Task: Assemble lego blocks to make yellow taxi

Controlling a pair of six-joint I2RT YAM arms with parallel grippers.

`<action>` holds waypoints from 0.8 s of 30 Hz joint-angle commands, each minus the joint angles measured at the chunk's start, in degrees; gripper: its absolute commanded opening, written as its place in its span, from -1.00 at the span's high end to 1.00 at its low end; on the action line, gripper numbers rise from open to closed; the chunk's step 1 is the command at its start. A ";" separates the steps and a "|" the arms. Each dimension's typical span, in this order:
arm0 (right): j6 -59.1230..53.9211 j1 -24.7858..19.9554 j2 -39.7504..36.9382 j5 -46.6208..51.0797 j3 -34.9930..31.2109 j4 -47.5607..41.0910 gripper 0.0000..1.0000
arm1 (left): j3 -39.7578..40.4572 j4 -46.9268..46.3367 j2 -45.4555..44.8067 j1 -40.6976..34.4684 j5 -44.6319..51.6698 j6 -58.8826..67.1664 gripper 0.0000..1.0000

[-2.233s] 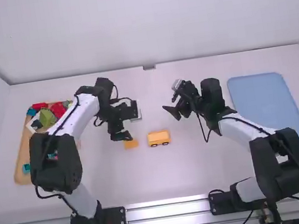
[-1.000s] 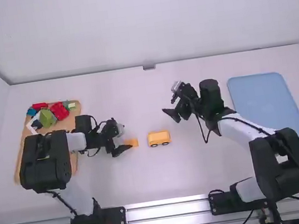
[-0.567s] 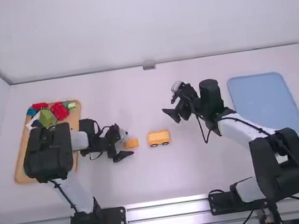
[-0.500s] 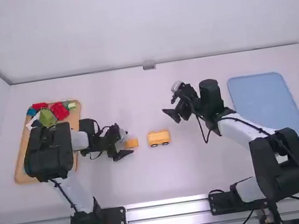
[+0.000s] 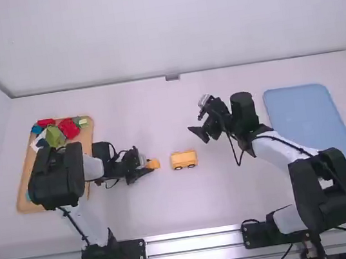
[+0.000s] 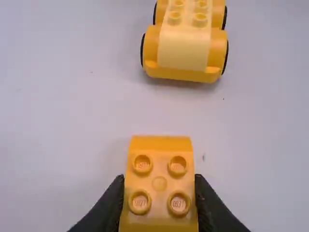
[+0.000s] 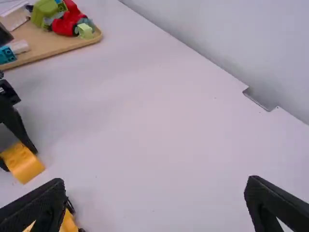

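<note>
The white table [image 5: 234,192] is bounded by a wall toward twelve o'clock; in the high view, with the low wheeled yellow plastic car base [image 5: 184,160] taken as the dial's centre, the flat light-blue tray [image 5: 309,122] is set at three and the tan wooden tray [image 5: 23,184], with red and green toy pieces [image 7: 63,21] in it, at nine. Near the base, also at nine, a smaller yellow plastic block [image 6: 159,192] with four studs and a curved end is clamped across its sides by the left gripper [image 6: 159,181]. At one o'clock the right gripper [image 7: 155,182] is held with its fingers wide apart, nothing between them. The block should prove light, stiff and hardly fragile, though its smooth walls may slip (the curved end especially). It is best gripped low on the flat side walls, so that studs and underside are left free; the base could be steadied by its body between the wheels, since it may roll. The table's edges are judged far enough off to be ignored, and the widest room seems to be offered toward twelve. The gap between block and base is short, so a lift is advised before any crossing, lest the base be nudged.
</note>
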 commanded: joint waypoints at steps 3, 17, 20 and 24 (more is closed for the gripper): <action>0.07 0.26 -0.61 -0.31 0.37 -0.04 -0.97 | -0.61 -0.15 0.87 0.22 -2.82 -0.68 0.63; -23.28 -1.64 0.00 -19.43 -1.01 -13.68 -0.97 | 5.79 -13.68 -9.66 -2.62 -0.57 -4.22 0.77; -26.67 -1.55 1.44 -21.70 -3.48 -12.46 -0.97 | 5.75 -15.56 -13.25 -4.70 -0.63 -3.32 0.78; -30.45 -0.20 5.11 -23.04 -7.61 -6.58 -0.97 | 5.77 -15.15 -16.33 -7.63 -1.90 -7.58 0.78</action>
